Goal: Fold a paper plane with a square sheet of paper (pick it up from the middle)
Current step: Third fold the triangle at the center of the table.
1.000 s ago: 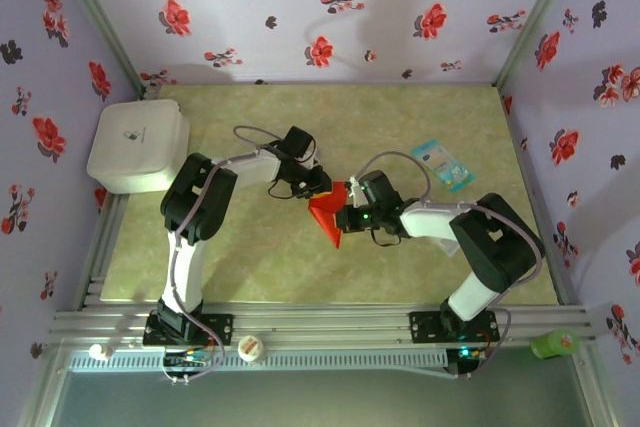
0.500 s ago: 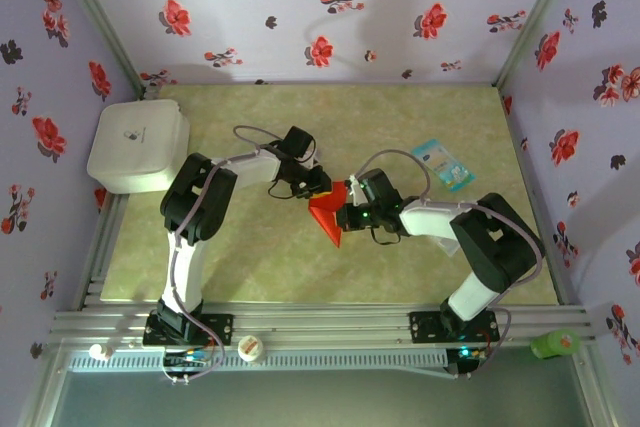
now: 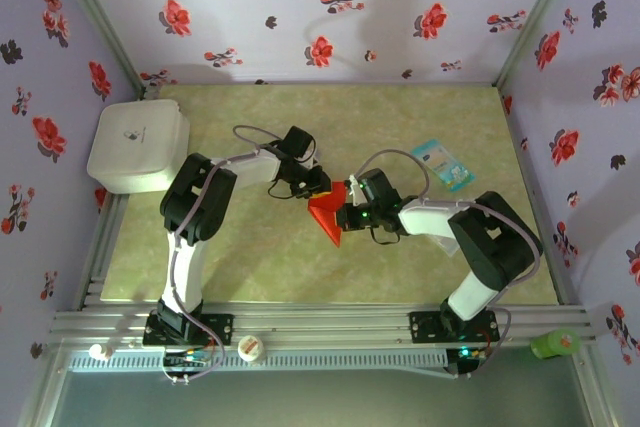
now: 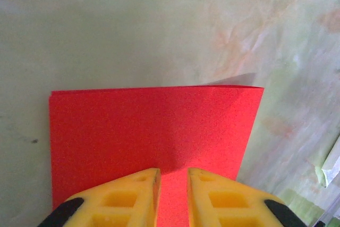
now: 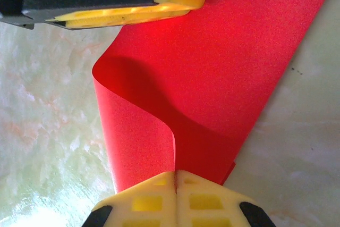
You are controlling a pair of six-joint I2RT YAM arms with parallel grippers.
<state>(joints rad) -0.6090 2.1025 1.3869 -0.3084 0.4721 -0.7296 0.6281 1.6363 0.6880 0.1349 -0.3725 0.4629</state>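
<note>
Two grippers meet on a red paper sheet (image 3: 325, 217) at the centre of the table (image 3: 250, 257).

At the bottom edge, a small white cap (image 3: 251, 348) sits by the arm bases and a green object (image 3: 555, 344) lies at the lower right. Further in, the right gripper (image 5: 175, 175) has its yellow fingers pressed together on the sheet's edge, where one layer curls up in a loop. The left gripper (image 4: 173, 174) rests over the sheet from the opposite side, fingers a narrow gap apart with red showing between them. Beyond, right of centre, lies a blue-and-white packet (image 3: 443, 164). A white box (image 3: 138, 144) sits at the upper left.
</note>
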